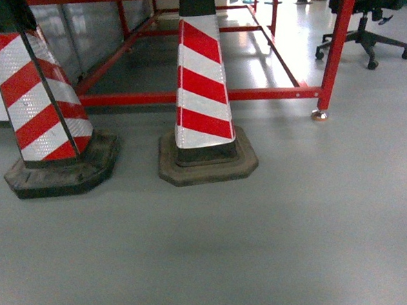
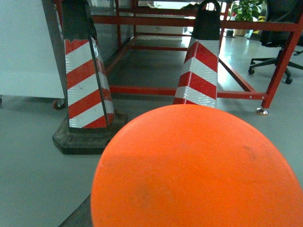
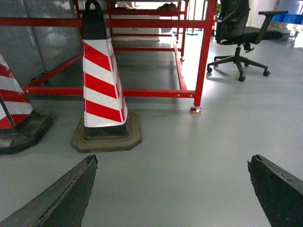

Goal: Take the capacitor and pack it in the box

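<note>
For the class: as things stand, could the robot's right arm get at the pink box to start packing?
Probably not. No box or capacitor shows in any view. The right gripper hangs open over bare grey floor, facing a striped traffic cone and a red metal frame.

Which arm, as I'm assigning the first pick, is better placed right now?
Right, tentatively. The right claw stands wide open with a clear view over the floor. An orange rounded object fills most of the left wrist view, its claw mostly unseen. No capacitor or box shows.
</note>
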Controlling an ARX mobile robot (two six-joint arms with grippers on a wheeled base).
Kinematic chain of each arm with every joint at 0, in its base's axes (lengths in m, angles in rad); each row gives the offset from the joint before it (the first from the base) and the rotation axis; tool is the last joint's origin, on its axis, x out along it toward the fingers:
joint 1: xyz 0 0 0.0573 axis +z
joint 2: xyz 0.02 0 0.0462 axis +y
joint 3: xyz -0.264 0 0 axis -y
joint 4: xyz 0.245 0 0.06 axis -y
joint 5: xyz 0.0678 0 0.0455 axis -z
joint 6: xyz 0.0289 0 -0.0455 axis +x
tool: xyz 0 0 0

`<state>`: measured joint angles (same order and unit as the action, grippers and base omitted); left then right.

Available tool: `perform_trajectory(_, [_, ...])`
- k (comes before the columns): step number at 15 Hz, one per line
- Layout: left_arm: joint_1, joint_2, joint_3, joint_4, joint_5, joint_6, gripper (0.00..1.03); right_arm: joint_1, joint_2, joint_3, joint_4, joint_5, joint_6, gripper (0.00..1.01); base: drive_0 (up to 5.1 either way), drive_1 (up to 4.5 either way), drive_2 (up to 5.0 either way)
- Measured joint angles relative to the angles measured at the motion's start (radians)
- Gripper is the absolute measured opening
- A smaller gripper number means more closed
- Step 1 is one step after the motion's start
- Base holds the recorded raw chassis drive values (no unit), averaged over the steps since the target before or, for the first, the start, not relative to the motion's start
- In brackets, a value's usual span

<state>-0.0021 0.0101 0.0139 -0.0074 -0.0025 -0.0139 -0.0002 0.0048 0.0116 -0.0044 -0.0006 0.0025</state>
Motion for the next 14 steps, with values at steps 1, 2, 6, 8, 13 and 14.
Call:
perform_trajectory(1, [0.000,0.000,0.000,0.001,0.002,0.000,0.43,0.000,0.000,0.000,-0.001,0.000,0.000,0.98,-5.1,2.35,2.4])
perform_trajectory(2, [0.000,0.000,0.000,0.000,0.002,0.000,0.43,0.000,0.000,0.000,-0.001,0.000,0.000,0.98,-5.1,2.35,2.4])
perform_trajectory(6, [0.000,0.000,0.000,-0.001,0.002,0.000,0.43,0.000,0.000,0.000,-0.001,0.000,0.000,0.98,-5.1,2.35,2.4])
perform_trajectory(8, [0.000,0.000,0.000,0.000,0.002,0.000,0.43,0.000,0.000,0.000,0.000,0.000,0.000,0.98,-5.1,2.35,2.4])
perform_trajectory(13, [0.000,0.000,0.000,0.001,0.003,0.000,0.43,0.000,0.000,0.000,-0.002,0.000,0.000,0.98,-5.1,2.35,2.4])
perform_trajectory(14, [0.000,0.000,0.000,0.000,0.002,0.000,0.43,0.000,0.000,0.000,0.001,0.000,0.000,0.98,-5.1,2.35,2.4])
